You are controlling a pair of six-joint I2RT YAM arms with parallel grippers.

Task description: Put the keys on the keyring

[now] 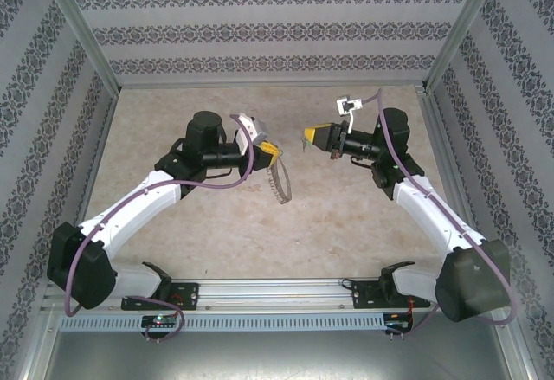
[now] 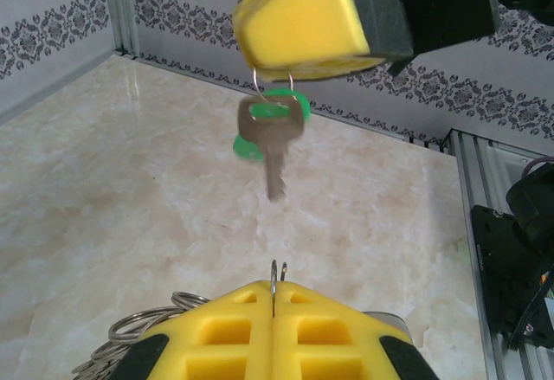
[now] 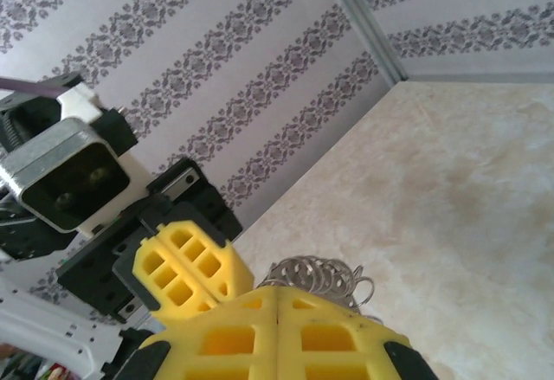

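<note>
top cam: left gripper (image 1: 270, 150) is pinching the keyring (image 1: 279, 186), which is dangling off it over the table (image 1: 216, 228); right gripper (image 1: 308, 138) is facing it, tips apart from it.
left wrist: own fingers are pressing tog. on the ring's wire; the green-headed key (image 2: 273, 133) is hanging from a thin loop clamped in the right gripper overhead.
right wrist: own fingers are meeting, keyring coils showing just past them, left gripper beside.

Pale marbled surface (image 1: 346, 215), walled by white panels (image 1: 260, 25) with dark floral bands; aluminium posts (image 1: 78, 25) stand at its far corners.
</note>
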